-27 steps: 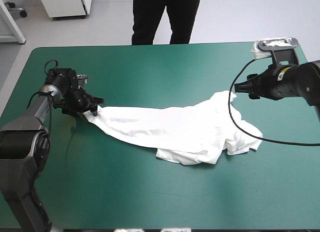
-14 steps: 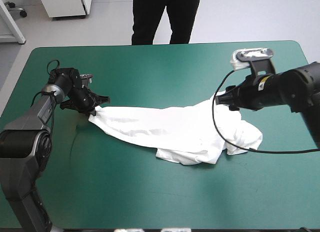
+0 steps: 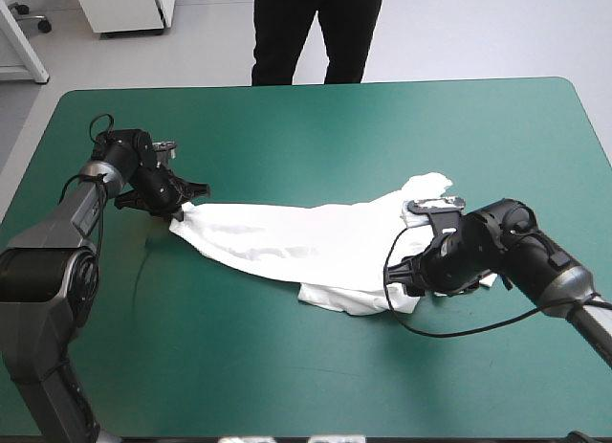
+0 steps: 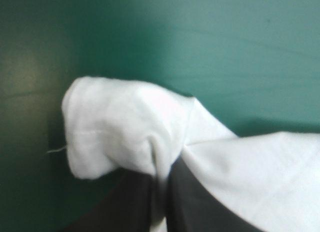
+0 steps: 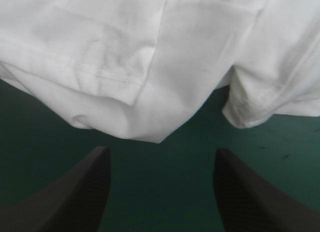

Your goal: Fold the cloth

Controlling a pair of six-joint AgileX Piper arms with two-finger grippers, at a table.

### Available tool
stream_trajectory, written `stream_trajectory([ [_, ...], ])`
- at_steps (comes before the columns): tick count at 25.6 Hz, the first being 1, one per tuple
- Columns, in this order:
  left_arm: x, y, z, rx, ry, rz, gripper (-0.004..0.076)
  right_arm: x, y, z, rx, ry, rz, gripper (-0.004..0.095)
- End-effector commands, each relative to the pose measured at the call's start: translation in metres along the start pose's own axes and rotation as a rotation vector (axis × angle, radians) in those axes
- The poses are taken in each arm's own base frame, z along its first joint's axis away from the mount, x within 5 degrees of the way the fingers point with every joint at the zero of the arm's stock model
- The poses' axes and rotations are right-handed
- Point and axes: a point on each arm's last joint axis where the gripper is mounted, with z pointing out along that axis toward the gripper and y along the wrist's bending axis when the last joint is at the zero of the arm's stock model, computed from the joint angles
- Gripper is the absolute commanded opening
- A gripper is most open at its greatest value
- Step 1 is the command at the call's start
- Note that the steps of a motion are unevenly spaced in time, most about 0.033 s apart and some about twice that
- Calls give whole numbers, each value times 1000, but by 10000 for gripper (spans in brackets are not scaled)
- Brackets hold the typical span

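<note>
Right gripper [image 5: 161, 151] dropped low to the near edge of the T-shirt [image 3: 306, 240], fingers spread, hem just ahead, probably lining up a grab. Left gripper [image 3: 178, 206] pinches the far-left corner, keeping it stretched across the middle of the teal-green table [image 3: 287, 127].

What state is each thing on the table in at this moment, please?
T-shirt: unfolded, crumpled, lying stretched long across the table.
Left tool: shut on the T-shirt's end.
Right tool: open, just short of the T-shirt's near edge, holding nothing.
</note>
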Motion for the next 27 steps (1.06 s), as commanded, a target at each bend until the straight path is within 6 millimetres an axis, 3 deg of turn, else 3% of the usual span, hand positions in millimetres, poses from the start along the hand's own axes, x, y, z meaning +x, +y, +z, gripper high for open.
stream_trajectory([
  [1,-3,11,-4,-69,-35,26,-3,0,9,9,-56,-50,-22,573],
  [5,-3,9,-4,-47,-35,36,-3,3,22,33,-70,-24,-34,571],
  [17,-3,9,-4,-46,-34,31,-3,-3,21,100,-14,102,2,552],
  [20,-3,9,-4,-46,-29,45,-3,-2,22,112,-23,142,24,390],
  [24,-2,9,-4,-46,-27,45,-3,0,24,115,-46,177,-21,-18],
  [27,-2,9,-4,-46,-22,45,-3,1,24,109,-45,182,-37,-17],
])
